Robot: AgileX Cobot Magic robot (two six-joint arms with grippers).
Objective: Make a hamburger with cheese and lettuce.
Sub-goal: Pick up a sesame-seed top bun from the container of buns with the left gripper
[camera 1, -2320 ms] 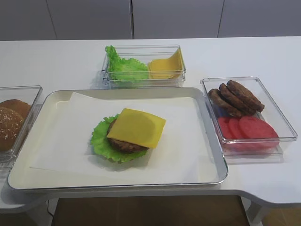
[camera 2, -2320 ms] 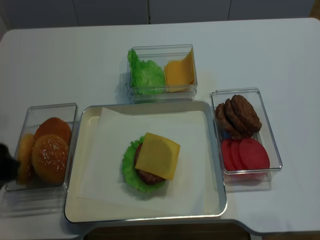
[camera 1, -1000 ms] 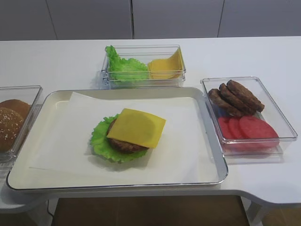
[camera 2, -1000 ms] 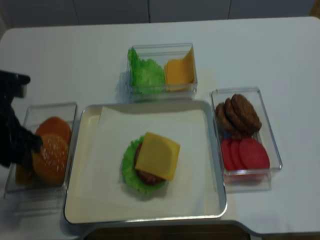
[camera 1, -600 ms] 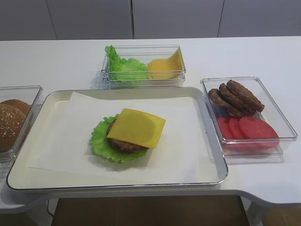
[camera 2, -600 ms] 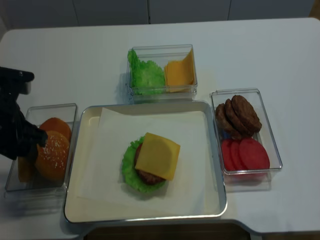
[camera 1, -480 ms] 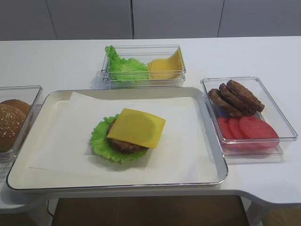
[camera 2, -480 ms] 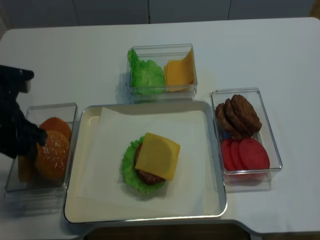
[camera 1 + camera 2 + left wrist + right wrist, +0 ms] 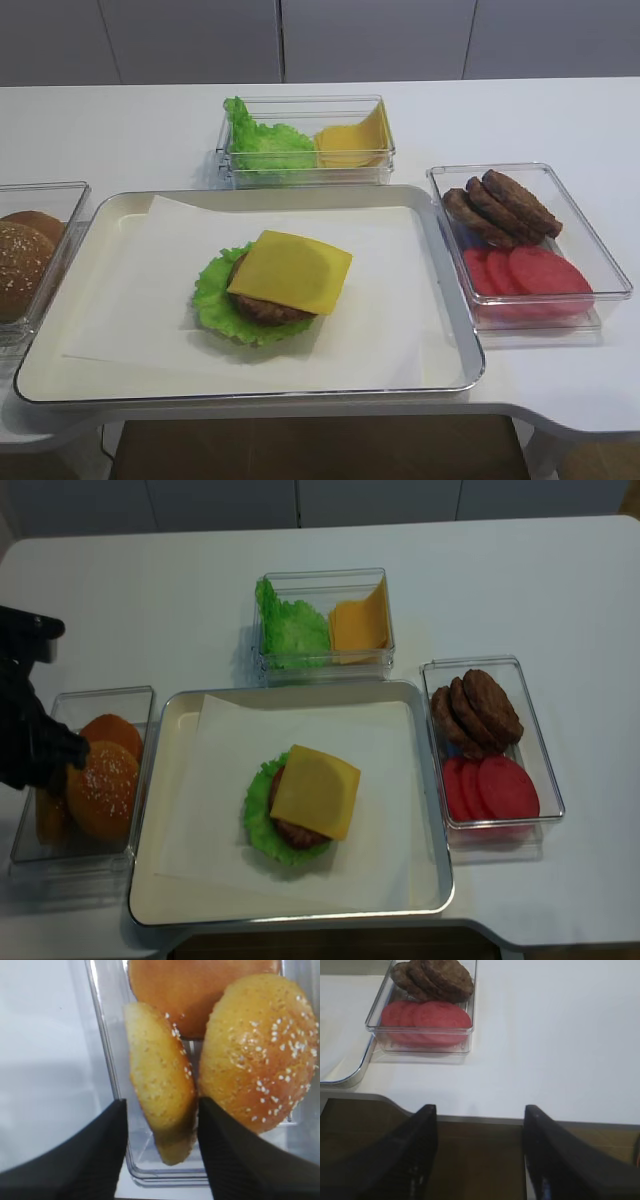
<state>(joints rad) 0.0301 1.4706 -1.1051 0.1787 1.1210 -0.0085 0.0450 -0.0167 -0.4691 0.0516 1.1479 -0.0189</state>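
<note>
- Hamburger [image 9: 301, 803] is seen near the middle of the tray [image 9: 150, 880], on white paper [image 9: 380, 740], without a bun top.
- Its lettuce [image 9: 212, 300] lies at the bottom, the brown patty [image 9: 262, 308] on it, and the cheese [image 9: 291, 271] on top, overhanging the patty.
- Left pincer [image 9: 161, 1110] is lowered into the clear bun box [image 9: 40, 852] at the left of the surface [image 9: 560, 570]; its jaws stand partly apart on either side of an on-edge sesame bun [image 9: 161, 1102], not yet closed on it.
- Two more buns are seen in that box, a sesame-topped one [image 9: 260, 1050] just right of the on-edge bun and a plain one [image 9: 200, 982] beyond.
- Right pincer [image 9: 481, 1155] hangs off the near edge of the surface, jaws wide and holding nothing.
- A far box [image 9: 322, 580] holds bunched lettuce and cheese slices.
- A right box [image 9: 545, 780] holds spare patties [image 9: 478, 712] and red slices [image 9: 495, 788].
</note>
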